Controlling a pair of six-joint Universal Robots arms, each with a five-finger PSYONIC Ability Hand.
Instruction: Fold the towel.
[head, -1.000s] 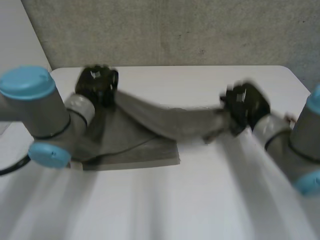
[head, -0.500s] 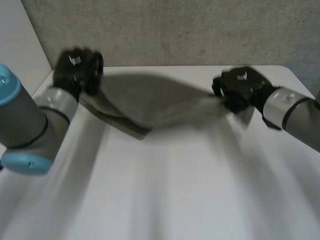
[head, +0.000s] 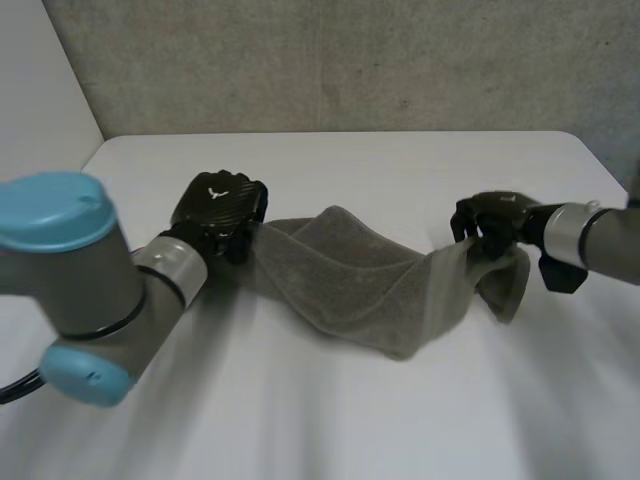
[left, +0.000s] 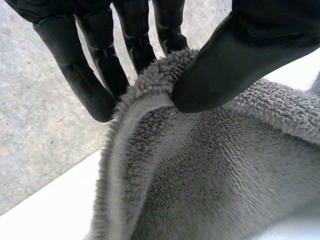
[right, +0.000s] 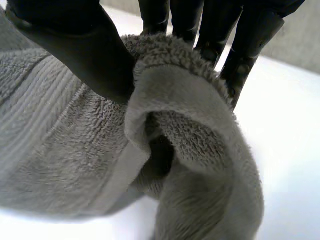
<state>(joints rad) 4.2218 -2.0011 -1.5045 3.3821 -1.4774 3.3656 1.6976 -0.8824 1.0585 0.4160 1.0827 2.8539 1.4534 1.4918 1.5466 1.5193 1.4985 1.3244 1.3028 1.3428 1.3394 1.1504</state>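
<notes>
We see the grey towel (head: 360, 285) strung out above the middle of the white table (head: 330, 430), held up at both ends and sagging in a deep curve between them. Its lowest fold hangs close over the table; we cannot tell whether it touches. The cloth is bunched and partly doubled along its length, and a short loose end droops toward the table just past the right-hand grip.

The left hand (head: 218, 212) holds the end over the table's left part. In the left wrist view the towel (left: 210, 180) has its hemmed edge pinched between the thumb (left: 235, 60) on the near face and nearly straight fingers (left: 95, 75) behind it.

The right hand (head: 492, 222) holds the other end over the table's right part. In the right wrist view the towel (right: 75, 150) is rolled over on itself at the grip, with the thumb (right: 80, 45) pressed on one face and the fingers (right: 250, 40) behind the fold, so this hand too is clamped on the cloth.

The left arm (head: 90, 270) reaches in over the table's near left corner, and the right arm (head: 590, 245) comes in across its right edge. A rough grey wall (head: 330, 60) stands behind the table's far edge.
</notes>
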